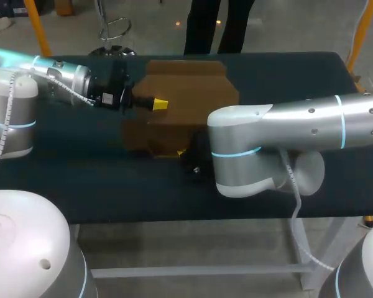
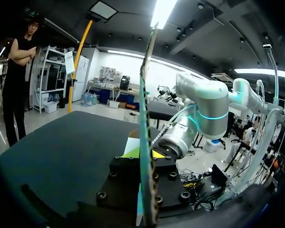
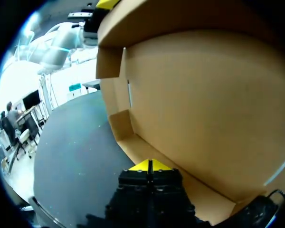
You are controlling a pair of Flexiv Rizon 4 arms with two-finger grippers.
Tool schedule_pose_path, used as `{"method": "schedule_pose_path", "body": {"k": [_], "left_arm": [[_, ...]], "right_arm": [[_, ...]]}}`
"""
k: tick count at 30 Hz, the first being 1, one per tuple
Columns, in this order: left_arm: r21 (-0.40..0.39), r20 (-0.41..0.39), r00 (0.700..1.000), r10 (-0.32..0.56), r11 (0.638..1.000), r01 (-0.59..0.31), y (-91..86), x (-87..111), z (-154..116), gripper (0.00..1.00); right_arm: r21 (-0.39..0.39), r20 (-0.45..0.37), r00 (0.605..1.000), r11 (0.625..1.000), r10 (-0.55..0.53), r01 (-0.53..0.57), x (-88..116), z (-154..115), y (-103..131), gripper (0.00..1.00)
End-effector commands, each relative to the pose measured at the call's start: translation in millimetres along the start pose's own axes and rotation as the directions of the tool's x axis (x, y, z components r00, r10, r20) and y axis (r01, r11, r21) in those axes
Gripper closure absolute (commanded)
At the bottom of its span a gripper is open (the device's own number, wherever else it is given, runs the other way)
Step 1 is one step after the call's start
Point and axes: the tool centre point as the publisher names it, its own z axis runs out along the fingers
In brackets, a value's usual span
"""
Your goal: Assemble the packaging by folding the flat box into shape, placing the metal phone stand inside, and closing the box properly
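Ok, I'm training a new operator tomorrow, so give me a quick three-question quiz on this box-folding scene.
1. True or false: the brown cardboard box is already closed.
2. The yellow-tipped left gripper is: A) open above the table, B) shut on the box's cardboard, seen edge-on between its fingers, C) out of view.
3. Which arm's gripper sits at the box's near edge in the head view?
Key: 1 false, its flaps stand open; 2 B; 3 the right gripper.
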Motion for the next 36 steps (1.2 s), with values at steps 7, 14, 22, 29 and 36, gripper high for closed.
{"method": "schedule_pose_path", "body": {"k": [7, 14, 22, 29, 36], "left_arm": [[-0.002, -0.004, 1.0, 0.0, 1.0, 0.0, 2.2, -1.0, -0.7, 1.0], [-0.002, -0.004, 1.0, 0.0, 1.0, 0.0, 2.2, -1.0, -0.7, 1.0], [-0.002, -0.004, 1.0, 0.0, 1.0, 0.0, 2.2, -1.0, -0.7, 1.0], [-0.002, -0.004, 1.0, 0.0, 1.0, 0.0, 2.2, -1.0, -0.7, 1.0], [-0.002, -0.004, 1.0, 0.0, 1.0, 0.0, 2.2, -1.0, -0.7, 1.0]], "right_arm": [[-0.04, 0.007, 1.0, 0.999, -0.008, 0.008, 7.2, -9.1, 0.3, 1.0], [-0.105, 0.01, 1.0, 0.994, -0.022, 0.023, 16.2, -40.0, 6.5, 1.0], [-0.155, -0.005, 1.0, 0.988, -0.022, 0.021, 24.7, -81.7, 8.2, 1.0], [-0.19, -0.034, 0.999, 0.982, -0.024, 0.018, 25.9, -120.9, 5.3, 1.0], [-0.235, -0.12, 0.992, 0.972, -0.037, 0.007, 20.3, -161.9, -1.8, 1.0]]}}
